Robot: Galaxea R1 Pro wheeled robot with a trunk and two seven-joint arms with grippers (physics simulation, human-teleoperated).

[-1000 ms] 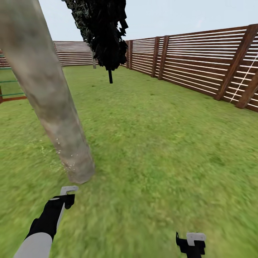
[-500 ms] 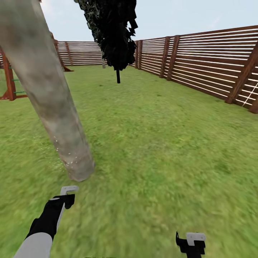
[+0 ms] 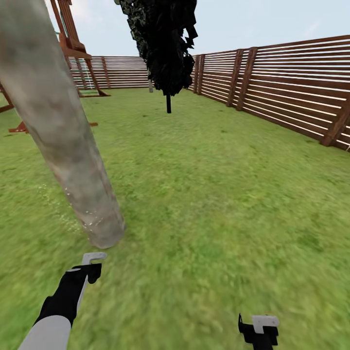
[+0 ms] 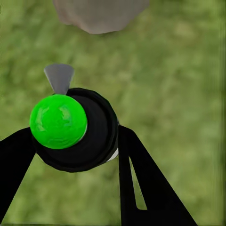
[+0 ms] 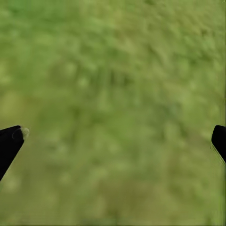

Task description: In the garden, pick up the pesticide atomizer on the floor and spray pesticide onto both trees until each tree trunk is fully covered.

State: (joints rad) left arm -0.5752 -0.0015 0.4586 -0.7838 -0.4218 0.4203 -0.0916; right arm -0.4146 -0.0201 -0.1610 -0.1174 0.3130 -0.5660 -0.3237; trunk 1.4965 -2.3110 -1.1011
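A thick pale mottled tree trunk (image 3: 63, 131) leans across the left of the head view, its base on the grass lawn (image 3: 209, 194). Tiny whitish pesticide specks (image 3: 91, 222) dot the trunk's foot and the grass beside it. My left gripper (image 3: 89, 266) is shut on the pesticide atomizer (image 4: 70, 129), a black body with a bright green round cap. Its grey nozzle (image 4: 59, 76) points at the trunk's base (image 4: 99, 14), a short way off. My right gripper (image 3: 260, 328) hangs open over bare grass, its fingertips (image 5: 13, 136) far apart.
A brown slatted fence (image 3: 291, 87) runs along the right and back. A black cypress-like tree (image 3: 165, 43) on a thin dark stem stands mid-lawn. A red-brown wooden play frame (image 3: 73, 48) rises at the back left.
The whole view has swung left: fence and black tree slid right, and the wooden play frame came into sight. Both arms keep their pose.
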